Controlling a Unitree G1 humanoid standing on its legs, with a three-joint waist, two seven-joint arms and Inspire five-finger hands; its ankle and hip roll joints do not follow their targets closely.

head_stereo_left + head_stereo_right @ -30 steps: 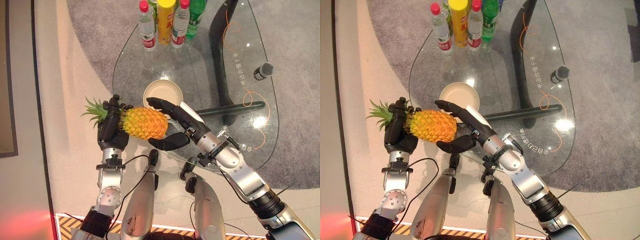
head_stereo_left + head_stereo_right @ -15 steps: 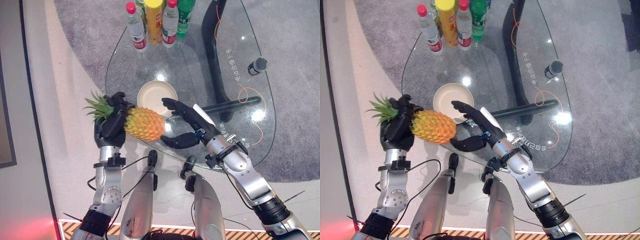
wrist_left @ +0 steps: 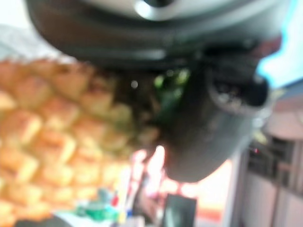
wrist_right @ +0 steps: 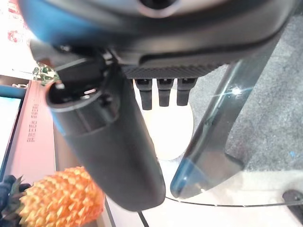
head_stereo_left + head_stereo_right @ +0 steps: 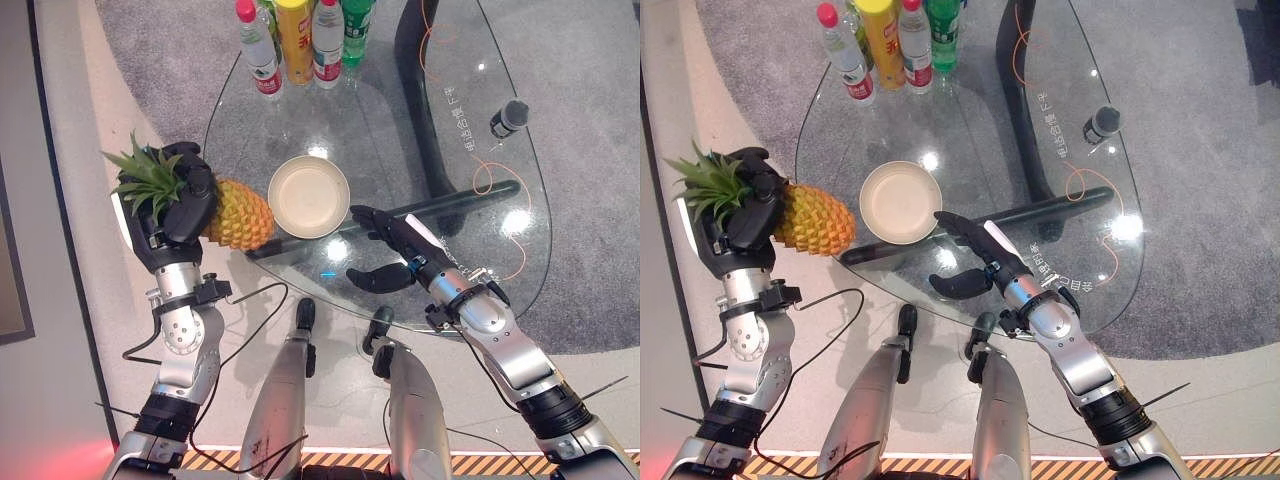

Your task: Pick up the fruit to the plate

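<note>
My left hand [image 5: 183, 207] is shut on a pineapple [image 5: 238, 214] near its green crown [image 5: 148, 181], holding it tilted, crown up, at the glass table's left edge. The fruit's orange skin [image 3: 42, 142] lies right against that hand's palm in the left wrist view. A cream plate [image 5: 309, 195] sits empty on the glass, just right of the pineapple's base. My right hand [image 5: 392, 240] hovers open over the table's near edge, right of the plate, with nothing in it. The right wrist view looks past its fingers [image 4: 162, 92] at the plate [image 4: 169, 127] and the pineapple [image 4: 59, 198].
The oval glass table [image 5: 450, 180] has a dark leg and crossbar beneath it. Several bottles [image 5: 298, 40] stand at its far edge. A small dark cylinder [image 5: 506, 117] and an orange cord [image 5: 490, 175] lie on the right part. Grey carpet surrounds the table.
My left hand has swung the pineapple left and up, away from the plate's near side. My right hand has drawn back right and lower. The camera has shifted too.
</note>
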